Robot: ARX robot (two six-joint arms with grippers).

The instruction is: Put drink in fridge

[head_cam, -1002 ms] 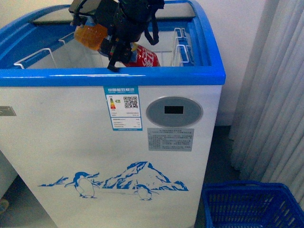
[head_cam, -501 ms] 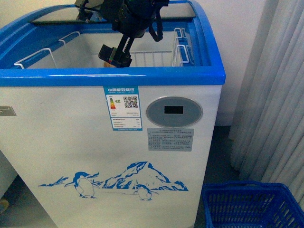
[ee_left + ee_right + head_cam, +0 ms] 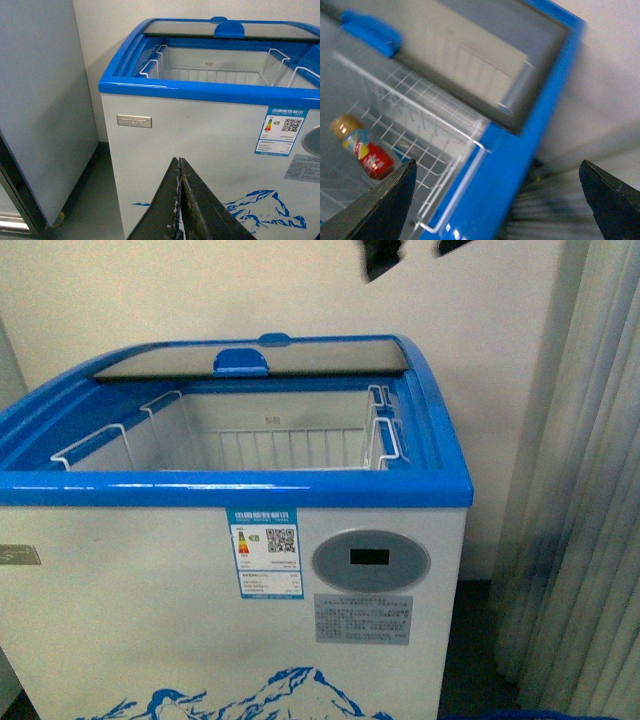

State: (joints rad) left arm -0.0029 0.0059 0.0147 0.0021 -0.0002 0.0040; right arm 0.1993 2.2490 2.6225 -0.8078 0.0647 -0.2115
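The fridge (image 3: 230,488) stands right in front, white with a blue rim, its near half uncovered and white wire baskets (image 3: 385,440) hanging inside. In the right wrist view the drink (image 3: 366,151) lies on its side on the wire basket floor (image 3: 427,145) inside the fridge (image 3: 520,145), red label and yellowish neck showing. My right gripper (image 3: 500,210) is open above the fridge's blue rim, well apart from the drink and holding nothing. My left gripper (image 3: 179,161) is shut and empty, low before the fridge's white front wall (image 3: 200,130). The front view does not show the drink.
The glass lid (image 3: 250,358) with its blue handle (image 3: 240,361) covers the fridge's back half. A dark bit of an arm (image 3: 385,255) pokes in at the front view's top edge. Grey curtains (image 3: 580,490) hang at the right. A tall grey cabinet (image 3: 40,100) stands beside the fridge.
The arm that carried the drink went down into the fridge opening, then lifted away to the top edge of the front view without it. The fridge now sits lower in that picture.
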